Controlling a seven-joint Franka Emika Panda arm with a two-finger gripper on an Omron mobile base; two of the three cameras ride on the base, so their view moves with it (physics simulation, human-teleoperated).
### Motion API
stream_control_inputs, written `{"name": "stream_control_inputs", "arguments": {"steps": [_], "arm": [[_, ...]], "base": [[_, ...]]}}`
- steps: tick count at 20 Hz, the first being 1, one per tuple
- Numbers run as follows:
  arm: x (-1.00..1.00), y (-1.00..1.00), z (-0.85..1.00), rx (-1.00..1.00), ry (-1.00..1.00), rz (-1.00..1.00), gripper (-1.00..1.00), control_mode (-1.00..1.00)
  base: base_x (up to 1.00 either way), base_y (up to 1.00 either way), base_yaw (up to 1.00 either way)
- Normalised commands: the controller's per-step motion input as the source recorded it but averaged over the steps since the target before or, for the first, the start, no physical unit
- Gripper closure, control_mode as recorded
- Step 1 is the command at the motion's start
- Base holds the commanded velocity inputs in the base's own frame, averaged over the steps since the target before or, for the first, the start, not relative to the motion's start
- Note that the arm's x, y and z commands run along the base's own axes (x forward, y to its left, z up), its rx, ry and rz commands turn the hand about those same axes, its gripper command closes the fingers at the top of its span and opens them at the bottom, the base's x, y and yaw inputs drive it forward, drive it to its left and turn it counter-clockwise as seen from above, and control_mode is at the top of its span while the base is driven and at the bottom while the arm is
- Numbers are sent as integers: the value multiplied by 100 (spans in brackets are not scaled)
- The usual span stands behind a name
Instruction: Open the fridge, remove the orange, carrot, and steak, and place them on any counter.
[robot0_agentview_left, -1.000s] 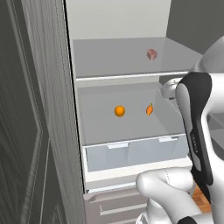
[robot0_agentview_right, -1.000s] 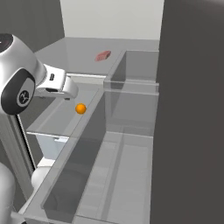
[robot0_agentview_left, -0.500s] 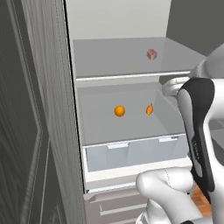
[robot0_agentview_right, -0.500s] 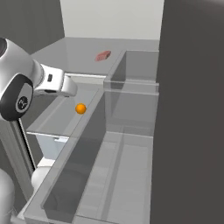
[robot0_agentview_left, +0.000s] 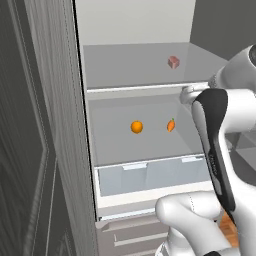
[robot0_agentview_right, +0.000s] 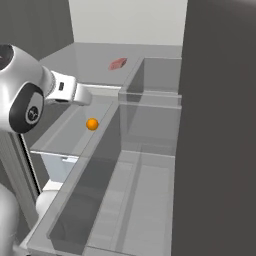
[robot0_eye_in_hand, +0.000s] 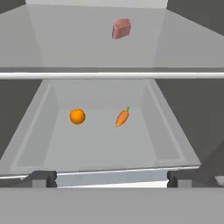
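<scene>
The fridge (robot0_agentview_left: 145, 65) stands open, white inside with grey shelves. On its middle shelf lies the round orange (robot0_eye_in_hand: 77, 116) (robot0_agentview_left: 137, 126) (robot0_agentview_right: 92, 124), and the tapered carrot (robot0_eye_in_hand: 122, 117) (robot0_agentview_left: 171, 125) lies just right of it. The pinkish steak (robot0_eye_in_hand: 121, 28) (robot0_agentview_left: 173, 62) (robot0_agentview_right: 118, 63) rests on the shelf above, towards the back. My gripper (robot0_eye_in_hand: 111, 179) (robot0_agentview_left: 187, 94) (robot0_agentview_right: 86, 97) hovers at the front of the middle shelf, open and holding nothing, well short of the orange and carrot. The counter is out of view.
The open fridge door (robot0_agentview_right: 215, 125) stands to the right, and its clear bins (robot0_agentview_right: 125, 175) reach towards me. A pale drawer (robot0_agentview_left: 150, 177) sits under the middle shelf. A dark panelled cabinet (robot0_agentview_left: 30, 150) flanks the fridge's left side.
My arm's elbow has shifted slightly while the hand stays at the front of the shelf. The orange, carrot and steak have not moved.
</scene>
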Motion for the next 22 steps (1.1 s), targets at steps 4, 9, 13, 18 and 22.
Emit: {"name": "stream_control_inputs", "arguments": {"steps": [4,9,13,18,22], "arm": [[35,0,19,0,0,-15,-100,-100],[40,0,3,0,0,-12,-100,-100],[44,0,0,0,0,-8,-100,-100],[43,0,0,1,0,-7,-100,-100],[41,0,4,1,0,-5,-100,-100]], "base": [[0,0,0],[0,0,0],[0,0,0],[0,0,0],[0,0,0]]}}
